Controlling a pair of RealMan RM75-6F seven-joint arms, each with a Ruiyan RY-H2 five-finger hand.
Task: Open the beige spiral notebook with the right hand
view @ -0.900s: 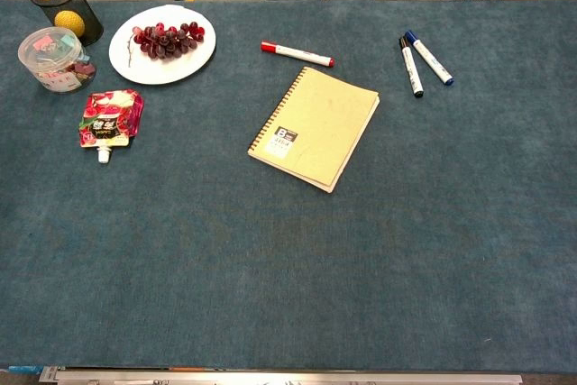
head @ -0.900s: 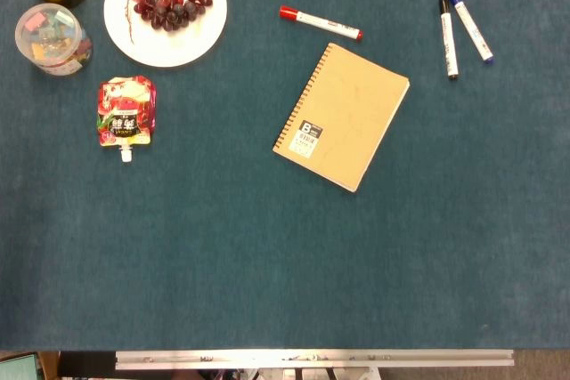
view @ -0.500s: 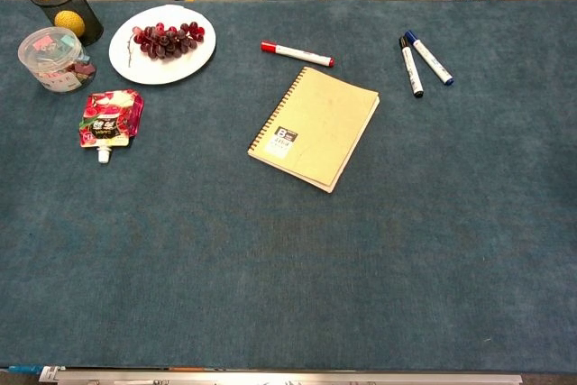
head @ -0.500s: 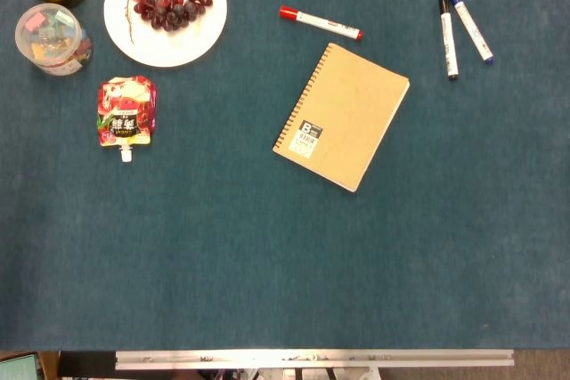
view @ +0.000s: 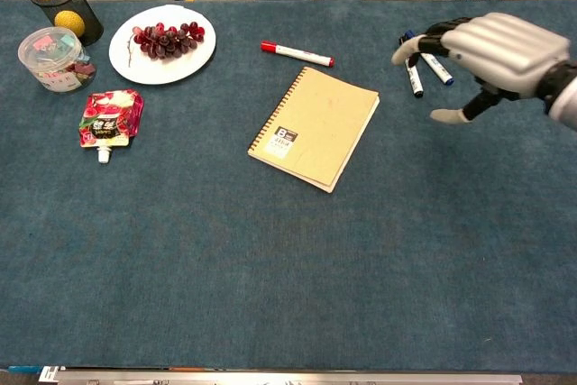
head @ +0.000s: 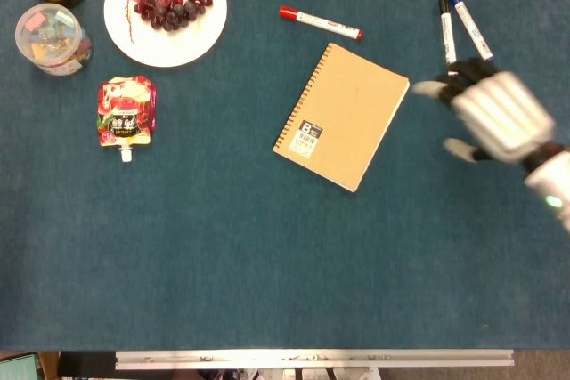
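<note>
Head view: right hand (head: 495,116) covers black marker's (head: 446,31) lower end.

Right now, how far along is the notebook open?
Nothing done yet: the beige spiral notebook lies closed and flat on the table, cover facing up. In hand: the right robot hand is beside its right edge with fingers spread, holding nothing, not touching it. Left: reach the free edge and lift the cover. The left robot hand is not in view.

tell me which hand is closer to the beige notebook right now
Right. The right hand hangs open just off the beige notebook's free edge, apart from it, near the markers. The left hand shows in neither view.
</note>
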